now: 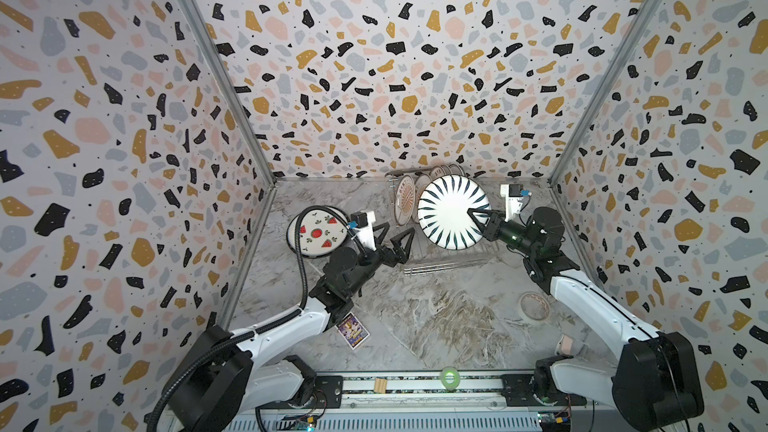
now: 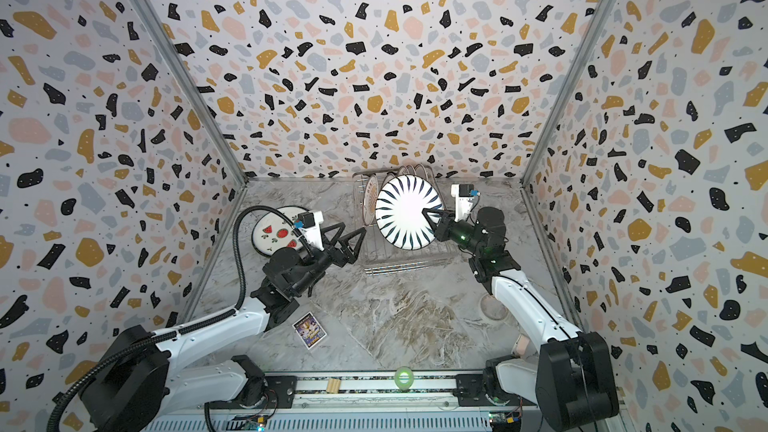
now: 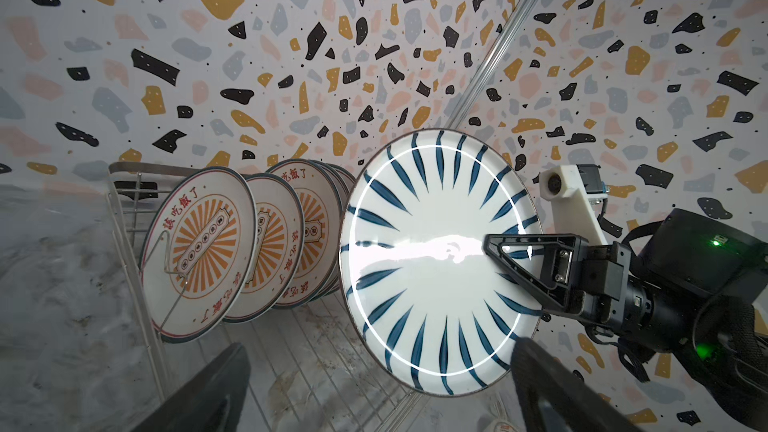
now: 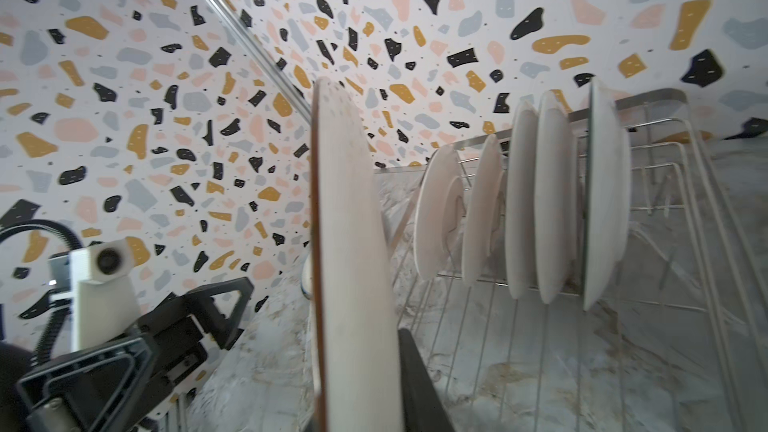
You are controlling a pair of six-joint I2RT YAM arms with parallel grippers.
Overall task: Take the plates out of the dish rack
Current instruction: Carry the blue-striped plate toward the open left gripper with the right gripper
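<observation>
While the right gripper (image 1: 478, 220) is clamped on the rim of the striped plate (image 1: 449, 209), the plate stands on edge over the right part of the rack (image 1: 444, 263), its face turned toward the left arm. In the left wrist view one black finger (image 3: 536, 268) lies across the plate's (image 3: 428, 268) face at its right edge, and the plate's lower edge seems to hang clear of the rack's (image 3: 124, 209) rods. In the right wrist view the plate (image 4: 353, 243) shows edge-on, with a finger (image 4: 419, 384) against its back.

The left gripper (image 1: 400, 228) hangs just left of the rack with its jaws wide apart and nothing between them. It is near the striped plate but not touching it.

On the far side of the rack the sunburst plates (image 3: 199, 251) stand upright in a row. Five backs (image 4: 552, 201) show in the right wrist view.

The melon plate (image 1: 318, 234) lies flat on the table (image 1: 415, 326) at the far left, outside the rack and behind the left gripper. A card (image 1: 352, 330) lies near the left arm. A tape roll (image 1: 534, 305) lies beside the right arm, and a green roll (image 1: 449, 376) sits on the near rail.
</observation>
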